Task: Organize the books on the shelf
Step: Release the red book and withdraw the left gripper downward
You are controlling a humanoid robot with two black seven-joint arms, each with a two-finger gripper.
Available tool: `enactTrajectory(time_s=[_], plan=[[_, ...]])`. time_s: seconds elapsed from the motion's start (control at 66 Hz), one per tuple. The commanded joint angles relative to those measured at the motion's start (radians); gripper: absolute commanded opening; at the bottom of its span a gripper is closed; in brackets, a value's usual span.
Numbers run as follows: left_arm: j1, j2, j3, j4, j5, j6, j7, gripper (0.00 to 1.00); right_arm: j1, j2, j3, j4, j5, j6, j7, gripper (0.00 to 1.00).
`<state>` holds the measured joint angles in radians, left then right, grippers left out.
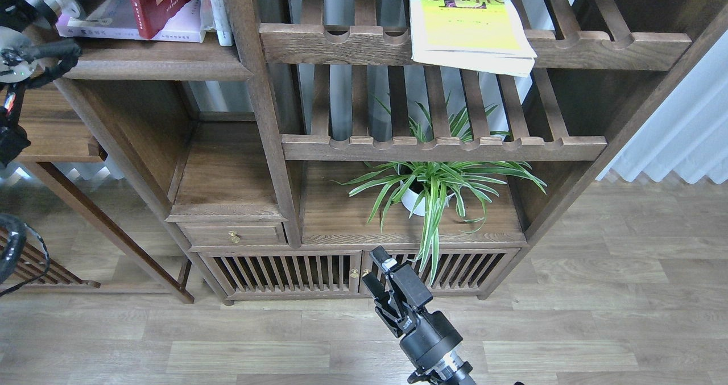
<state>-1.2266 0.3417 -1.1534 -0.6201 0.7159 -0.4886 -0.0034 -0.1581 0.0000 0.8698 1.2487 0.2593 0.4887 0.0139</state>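
several books on shelf, left

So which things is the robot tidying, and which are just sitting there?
For the job:
- red book
- pale lavender book
- yellow-green book, lying on a slatted rack
- solid brown shelf

Just sitting there:
- potted plant
- upright white books
- small drawer

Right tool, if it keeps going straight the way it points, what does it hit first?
Probably the slatted cabinet doors at the bookcase's base, just ahead of the right tool; depth is unclear from this view.
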Motion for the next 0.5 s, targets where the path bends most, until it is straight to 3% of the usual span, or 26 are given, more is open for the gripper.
enactTrajectory(time_s=[0.0,0.485], plan=[[-0.021,-0.003,0.000,-0.007,-0.007,0.000,0.002,0.39,0.000,0.000,0.002,0.000,0.000,0.000,0.000,0.99],[-0.013,0.053,-0.077,-0.107,-0.021,0.000,0.010,0.41,0.000,0.000,0.000,0.000,0.000,0.000,-0.002,0.99]])
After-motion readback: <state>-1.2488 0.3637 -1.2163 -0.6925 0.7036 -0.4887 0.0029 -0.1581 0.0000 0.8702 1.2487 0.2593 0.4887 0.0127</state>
